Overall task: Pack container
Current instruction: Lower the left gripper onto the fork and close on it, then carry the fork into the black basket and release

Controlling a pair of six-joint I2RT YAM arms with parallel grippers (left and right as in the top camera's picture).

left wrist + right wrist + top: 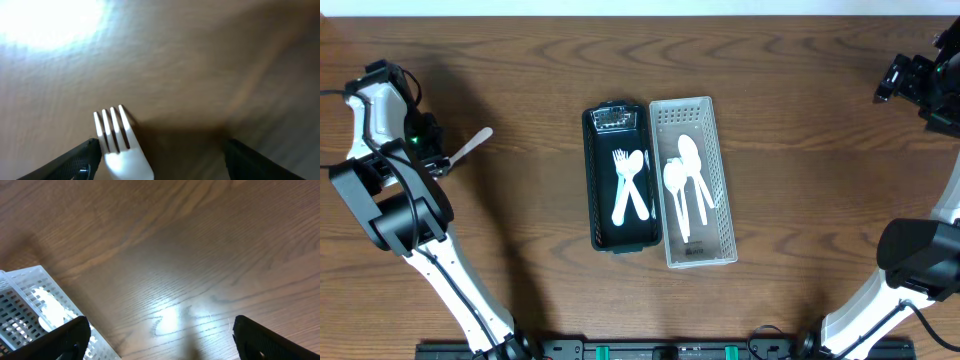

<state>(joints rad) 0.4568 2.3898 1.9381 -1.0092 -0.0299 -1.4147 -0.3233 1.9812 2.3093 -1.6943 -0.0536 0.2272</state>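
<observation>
Left gripper (pixel 162 150) far left of the desk (pixel 520 60), jaws spread, white fork (pixel 119 145) between them by one finger; can't tell if it's gripped. Right gripper (pixel 160 322) jaws spread, empty. Black container (pixel 590 200) mid-desk holds a fork and spoon, touching the white basket (pixel 725 200) of spoons

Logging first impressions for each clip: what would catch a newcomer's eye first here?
In the middle, a black tray with white cutlery sits beside a white perforated basket of spoons. Far left, a white fork shows between the wide-apart left fingers.
</observation>
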